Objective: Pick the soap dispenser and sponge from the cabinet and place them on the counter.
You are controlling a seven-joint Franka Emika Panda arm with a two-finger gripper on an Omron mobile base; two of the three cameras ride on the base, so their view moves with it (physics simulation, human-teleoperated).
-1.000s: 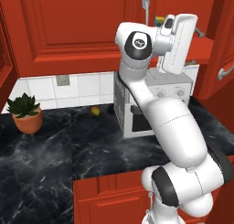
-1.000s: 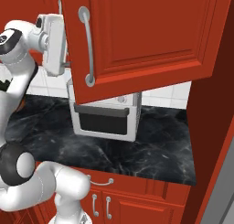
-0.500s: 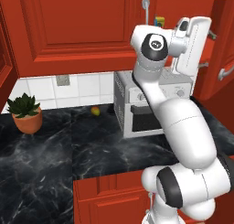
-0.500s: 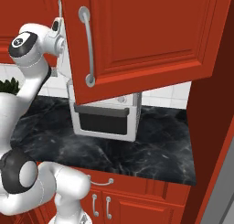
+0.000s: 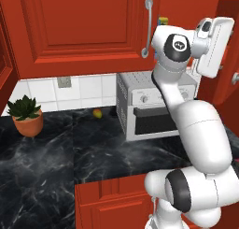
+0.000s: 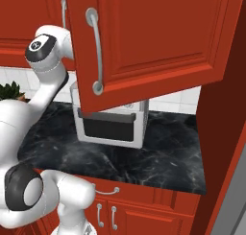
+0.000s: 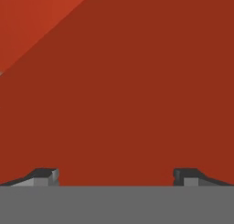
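End effector [image 7: 116, 175] spread and empty, raised facing red cabinet [image 5: 84, 32] panelling, above the toaster oven [image 5: 154, 109] standing on the surface [image 5: 56, 148].

Cabinet [image 6: 158, 42] interior behind the open door; hand [image 7: 114, 175] fingertips barely visible.

The cabinet [image 5: 79, 32] looked like smooth red painted wood with a shiny metal handle [image 5: 148, 27]. The table [image 5: 60, 148] was glossy black stone with white veins. The oven [image 5: 149, 106] looked like dull grey metal.
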